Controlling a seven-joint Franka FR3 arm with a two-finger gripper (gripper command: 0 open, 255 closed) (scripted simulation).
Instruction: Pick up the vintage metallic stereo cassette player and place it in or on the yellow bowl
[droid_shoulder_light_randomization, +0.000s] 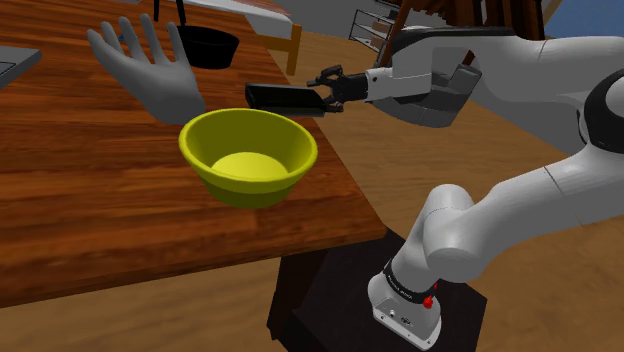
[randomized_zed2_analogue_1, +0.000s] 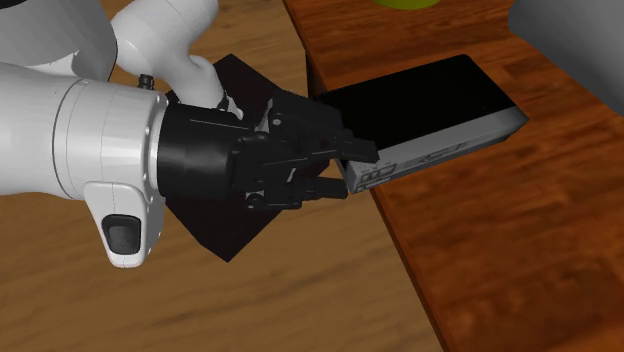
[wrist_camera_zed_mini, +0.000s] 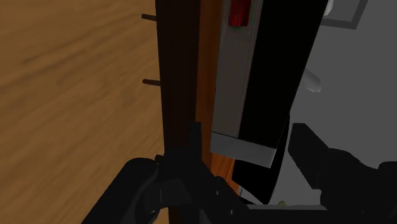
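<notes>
The cassette player (droid_shoulder_light_randomization: 283, 97) is a flat black box with a grey control panel along one side (randomized_zed2_analogue_1: 430, 115). It lies level at the table's near edge, just behind the yellow bowl (droid_shoulder_light_randomization: 215, 170), with one end past the edge. My gripper (droid_shoulder_light_randomization: 328, 97) comes in sideways from off the table and is open around that end. In the second exterior view the gripper (randomized_zed2_analogue_1: 350, 170) has one finger over the top face and one under it. In the wrist view the gripper (wrist_camera_zed_mini: 245, 137) has the player's (wrist_camera_zed_mini: 254, 76) end between its fingers. Whether the player is clear of the wood I cannot tell.
A grey hand-shaped sculpture (droid_shoulder_light_randomization: 150, 70) stands behind the bowl on the wooden table (droid_shoulder_light_randomization: 90, 200). A black bowl (droid_shoulder_light_randomization: 210, 45) sits further back. The black stand (droid_shoulder_light_randomization: 330, 290) is below the table's edge, with wooden floor (randomized_zed2_analogue_1: 300, 300) beside it.
</notes>
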